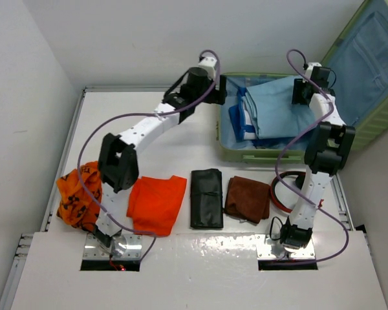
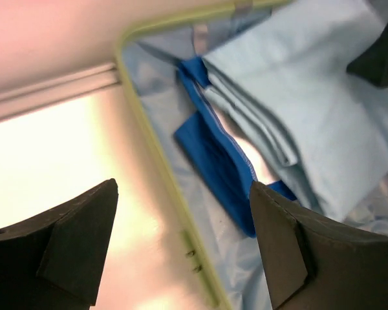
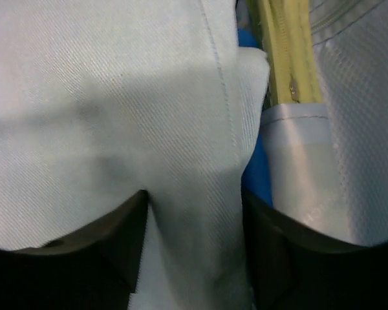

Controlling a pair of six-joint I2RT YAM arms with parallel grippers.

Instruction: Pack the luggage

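Note:
The luggage (image 1: 246, 155) is a light-green suitcase lying open at the back right, its lid (image 1: 368, 64) raised against the wall. A light blue cloth (image 1: 278, 106) and a darker blue garment (image 1: 239, 119) lie inside it. My left gripper (image 1: 218, 90) is open and empty above the suitcase's left rim (image 2: 149, 142), and in its view (image 2: 184, 194) the blue garment (image 2: 213, 155) and the light blue cloth (image 2: 310, 97) show. My right gripper (image 1: 302, 92) is low on the light blue cloth (image 3: 116, 97), jaws apart with a fold of cloth between them (image 3: 194, 206).
On the table in front of the suitcase lie a brown cloth (image 1: 247, 198), a black folded item (image 1: 206, 197), an orange-red cloth (image 1: 156, 203) and a crumpled orange patterned cloth (image 1: 77, 194). A red-and-black coiled item (image 1: 281, 194) lies by the right arm.

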